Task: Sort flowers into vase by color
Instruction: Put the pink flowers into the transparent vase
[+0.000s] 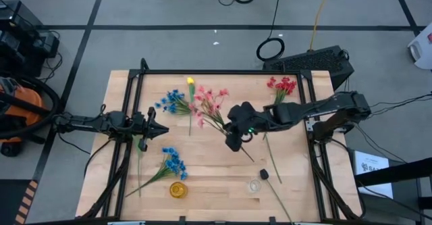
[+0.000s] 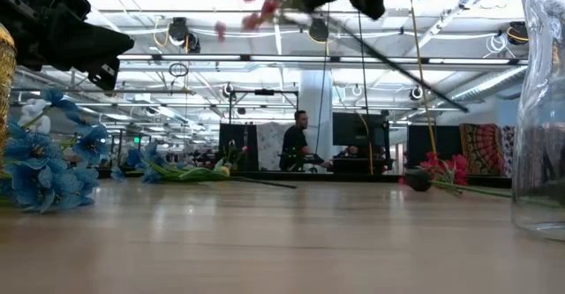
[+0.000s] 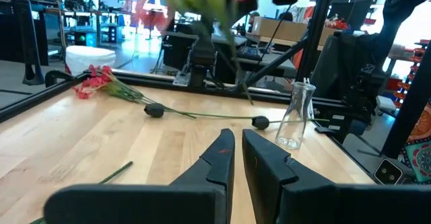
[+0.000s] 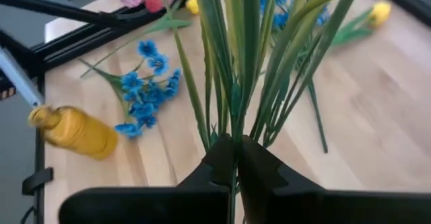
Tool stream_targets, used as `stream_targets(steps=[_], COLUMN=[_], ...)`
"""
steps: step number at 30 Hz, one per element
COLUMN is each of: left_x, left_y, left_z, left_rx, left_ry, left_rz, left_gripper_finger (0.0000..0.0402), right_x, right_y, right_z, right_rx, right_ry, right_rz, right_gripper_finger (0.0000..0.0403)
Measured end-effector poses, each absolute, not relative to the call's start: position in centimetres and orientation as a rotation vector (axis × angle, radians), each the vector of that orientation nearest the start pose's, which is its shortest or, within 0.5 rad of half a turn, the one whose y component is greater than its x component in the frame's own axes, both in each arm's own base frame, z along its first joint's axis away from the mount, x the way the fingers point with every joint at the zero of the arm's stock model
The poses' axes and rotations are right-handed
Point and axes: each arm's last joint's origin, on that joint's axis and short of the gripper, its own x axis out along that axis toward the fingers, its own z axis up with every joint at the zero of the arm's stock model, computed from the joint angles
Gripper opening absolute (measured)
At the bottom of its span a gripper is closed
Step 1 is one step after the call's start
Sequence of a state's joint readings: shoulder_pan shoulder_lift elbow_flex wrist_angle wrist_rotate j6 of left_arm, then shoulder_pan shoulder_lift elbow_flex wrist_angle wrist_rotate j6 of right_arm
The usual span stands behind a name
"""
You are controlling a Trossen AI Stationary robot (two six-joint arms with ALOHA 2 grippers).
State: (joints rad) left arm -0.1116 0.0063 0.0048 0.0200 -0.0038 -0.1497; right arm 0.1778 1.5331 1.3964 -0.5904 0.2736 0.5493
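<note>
Two dark arms reach in over the pale wooden table (image 1: 223,178), and the right gripper (image 1: 233,142) hangs near the middle with its fingers pinched tight on the green stems of the pink-blossomed sprig (image 1: 210,102), lifted clear of the boards. The left gripper (image 1: 158,132) waits toward the left side, its fingers drawn nearly together on nothing. The red-blossomed sprig (image 1: 282,85) lies at the far right; one blue-blossomed sprig (image 1: 174,103) lies at the far left beside the small yellow bud (image 1: 191,82), another blue sprig (image 1: 173,161) nearer the front. At the front edge stand the squat yellow vase (image 1: 178,189) and the clear glass bottle vase (image 1: 254,185). From here I'd worry about those long, floppy stems: held midway up, they could miss the bottle's narrow neck, or knock the light glass over.
</note>
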Motion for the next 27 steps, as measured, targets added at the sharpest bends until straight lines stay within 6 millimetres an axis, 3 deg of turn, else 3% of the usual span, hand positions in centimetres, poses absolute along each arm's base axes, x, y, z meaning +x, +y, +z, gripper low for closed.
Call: stream_targets(steps=[8, 14, 20, 27], left_x=[9.7, 9.7, 9.7, 9.7], left_y=[-1.1, -1.1, -1.1, -1.1], left_z=[16.7, 16.7, 16.6, 16.6], left_rx=[-0.151, -0.151, -0.151, -0.151], left_ry=[-0.010, -0.010, -0.010, -0.010], left_rz=[-0.109, -0.109, -0.109, -0.109], left_gripper_finger=[0.0036, 0.0036, 0.0036, 0.0036], right_x=[28.7, 24.1, 20.4, 18.8], right_y=[7.0, 7.6, 9.8, 13.9], right_z=[34.8, 36.1, 38.0, 38.8], right_rx=[0.217, 0.247, 0.356, 0.396], right_ry=[0.694, 0.706, 0.525, 0.293], right_rz=[-0.353, -0.502, -0.527, -0.495], right_gripper_finger=[0.0002, 0.0002, 0.0002, 0.0002])
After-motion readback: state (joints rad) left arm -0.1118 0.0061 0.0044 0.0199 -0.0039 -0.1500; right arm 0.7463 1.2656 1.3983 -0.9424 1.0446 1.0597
